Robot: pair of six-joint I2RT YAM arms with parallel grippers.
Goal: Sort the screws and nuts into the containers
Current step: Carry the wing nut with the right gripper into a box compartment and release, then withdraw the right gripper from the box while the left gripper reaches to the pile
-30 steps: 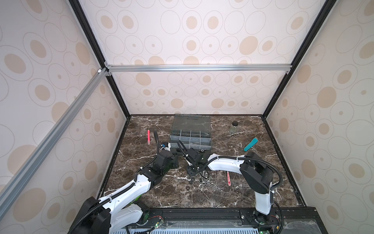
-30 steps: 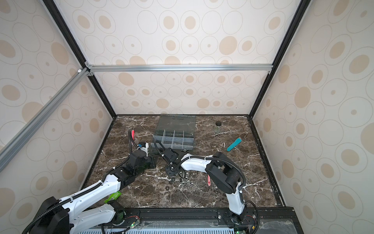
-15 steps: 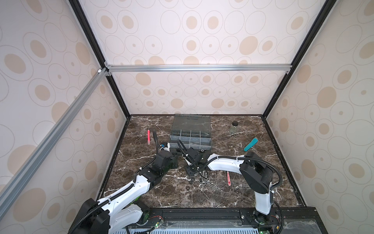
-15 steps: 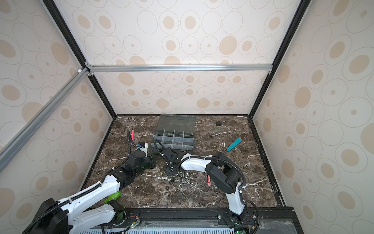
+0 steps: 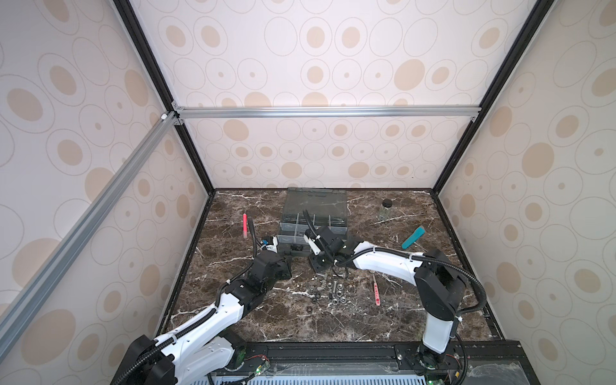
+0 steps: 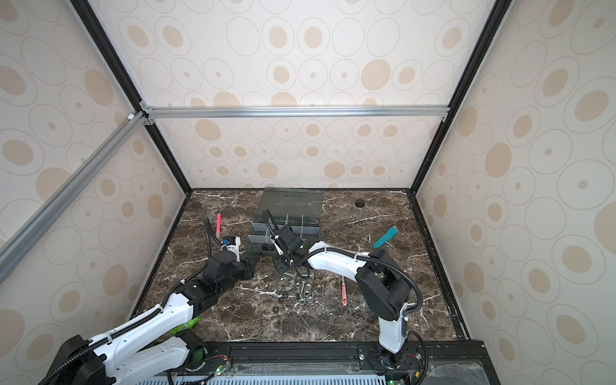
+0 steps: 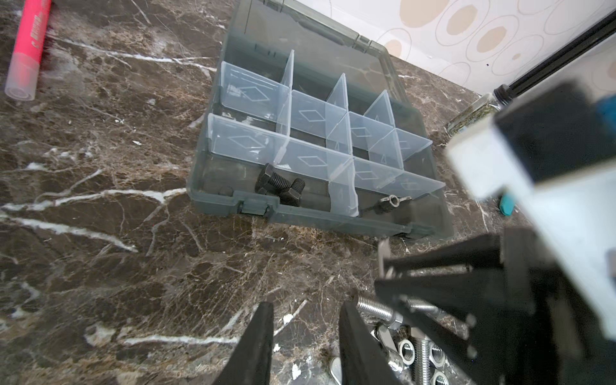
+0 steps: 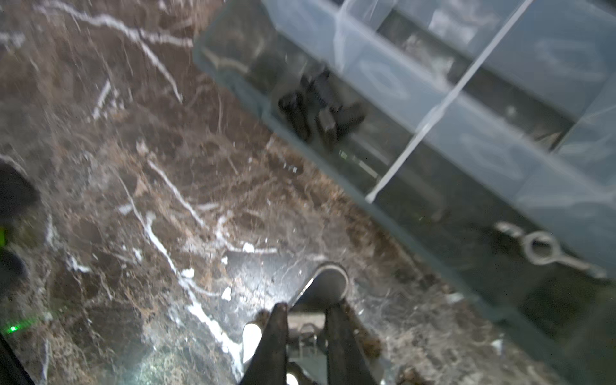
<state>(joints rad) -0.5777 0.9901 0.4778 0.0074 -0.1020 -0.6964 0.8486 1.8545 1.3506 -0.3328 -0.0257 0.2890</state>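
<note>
Carry step, likely: silver wing nut pinched in closed right fingers (image 8: 273, 340). Next: release over wing nut compartment, right of the bolts. Left fingers (image 7: 256, 340) part-open, empty.

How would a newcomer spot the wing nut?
Find the grey organizer box on the marble table. In its row nearest the robot, beside the compartment of black hex bolts, lies the wing nut: silvery and two-eared, unlike them.
</note>
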